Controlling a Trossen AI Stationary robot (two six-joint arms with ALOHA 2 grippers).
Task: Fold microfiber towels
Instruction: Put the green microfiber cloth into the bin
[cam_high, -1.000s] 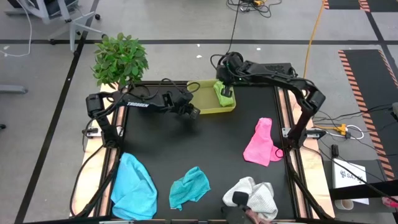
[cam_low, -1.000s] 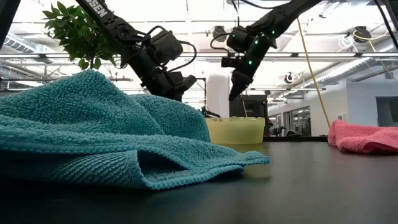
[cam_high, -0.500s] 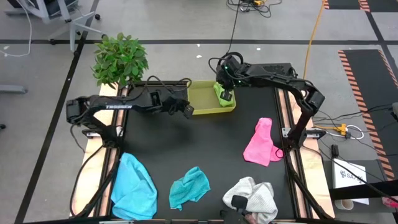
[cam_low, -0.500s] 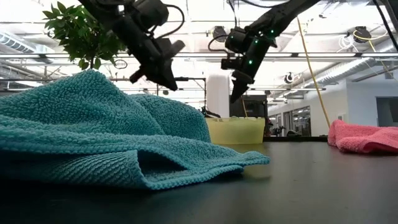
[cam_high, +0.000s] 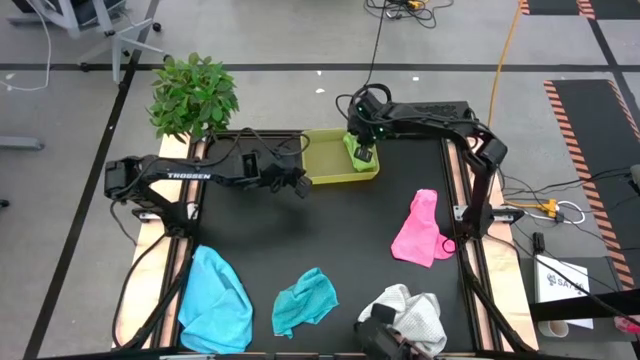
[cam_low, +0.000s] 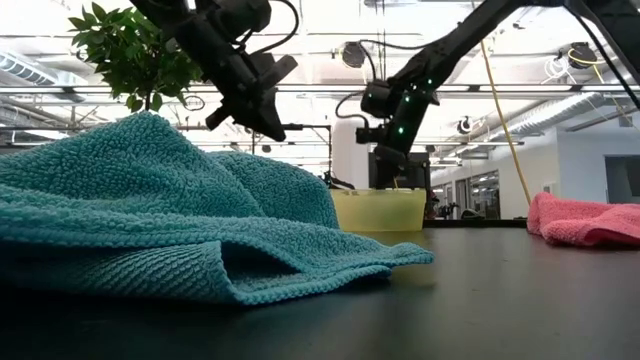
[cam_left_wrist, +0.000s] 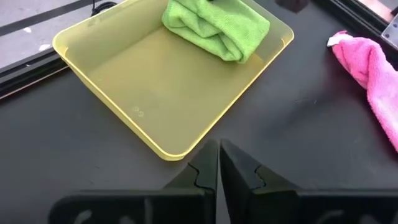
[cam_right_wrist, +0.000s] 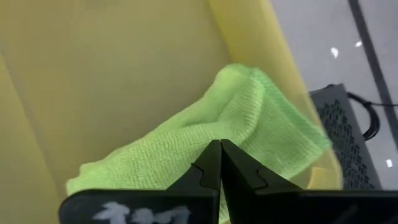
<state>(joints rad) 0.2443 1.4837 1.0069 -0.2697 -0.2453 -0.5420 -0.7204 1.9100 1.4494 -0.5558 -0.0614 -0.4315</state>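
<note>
The right gripper (cam_right_wrist: 219, 163), fingers shut and empty, hung directly above the folded lime-green microfiber towel (cam_right_wrist: 230, 134) lying in the rigid yellow-green plastic tray (cam_left_wrist: 143, 87); the left gripper (cam_left_wrist: 219, 163), likewise shut and empty, hovered beside the tray's near corner.

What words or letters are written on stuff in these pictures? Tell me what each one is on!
"TROSSEN": white letters along the left arm, read in the high view.
A white label on a box on the floor past the table's right edge has dark print, too small to read.
In the low view, white letters on the left arm are cut off at the picture's top, unreadable.
The towels show no writing; the yellow tray has small, faint moulded characters on its floor, unreadable.
</note>
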